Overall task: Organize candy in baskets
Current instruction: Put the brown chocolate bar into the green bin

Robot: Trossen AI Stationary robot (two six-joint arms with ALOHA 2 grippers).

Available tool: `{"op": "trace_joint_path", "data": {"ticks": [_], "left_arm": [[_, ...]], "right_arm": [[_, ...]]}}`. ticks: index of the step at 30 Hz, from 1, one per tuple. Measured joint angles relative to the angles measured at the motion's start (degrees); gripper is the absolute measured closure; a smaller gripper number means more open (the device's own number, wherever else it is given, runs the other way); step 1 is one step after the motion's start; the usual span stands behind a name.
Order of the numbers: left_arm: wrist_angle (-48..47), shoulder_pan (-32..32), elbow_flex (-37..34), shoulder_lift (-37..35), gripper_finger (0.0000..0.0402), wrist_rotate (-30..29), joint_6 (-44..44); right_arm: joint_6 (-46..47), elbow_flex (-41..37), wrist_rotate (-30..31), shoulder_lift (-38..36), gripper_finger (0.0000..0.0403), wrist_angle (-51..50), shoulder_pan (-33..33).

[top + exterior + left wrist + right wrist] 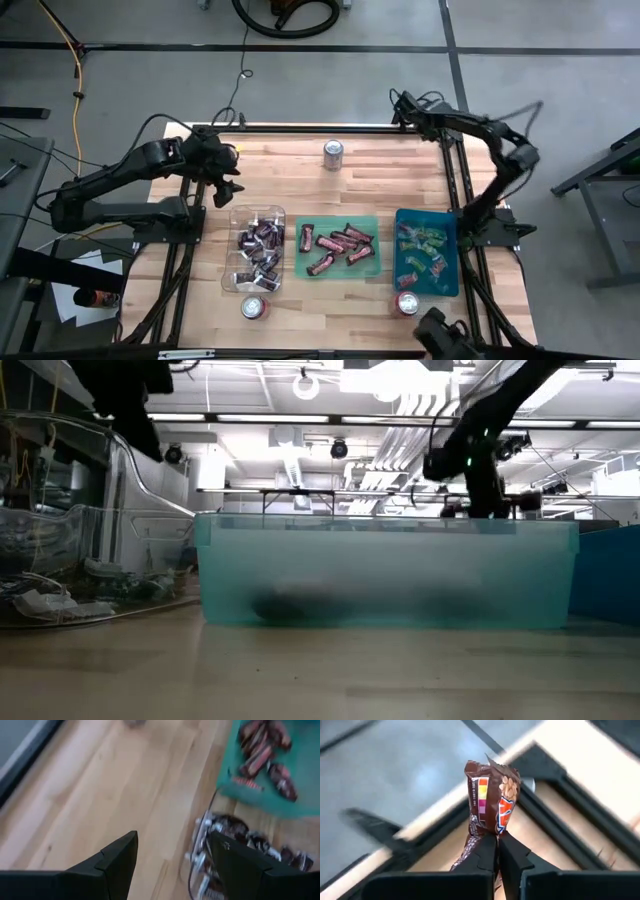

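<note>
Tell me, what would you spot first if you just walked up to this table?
Probably the three baskets in a row along the near side: the clear basket, the green basket and the teal-blue basket, each holding sorted candy. Then the right gripper, up by the table's far right corner, pinching a maroon-brown candy wrapper. Drink cans stand around them.

- Three baskets sit in a row on the table [300,170]: one basket [253,250] at the left, one [339,247] in the middle, one [427,251] at the right.
- Candy [340,243] lies in each.
- One can [333,154] stands near the far edge; two cans [254,307] stand by the near edge.
</note>
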Motion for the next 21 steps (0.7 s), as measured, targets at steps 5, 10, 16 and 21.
{"op": "trace_joint_path", "data": {"ticks": [5, 10, 16, 21], "left_arm": [[6.32, 0.00, 0.00, -2.09, 0.0167, 0.07, 0.00], [14.80, 0.00, 0.00, -2.03, 0.0167, 0.11, 0.76], [28.41, -0.17, 0.00, -0.15, 0.0167, 0.32, -6.22], [36.94, -0.98, 0.00, 2.36, 0.0167, 1.19, -14.31]], "right_arm": [[-13.11, 0.01, 2.68, -11.66, 0.0401, 1.00, 3.75], [-29.92, 0.01, 0.52, -22.59, 0.0402, 5.30, 10.63], [-46.81, 0.01, -9.56, -32.18, 0.0402, 12.20, 19.85], [-53.77, 0.01, -16.41, -37.18, 0.0402, 12.52, 26.72]]}}
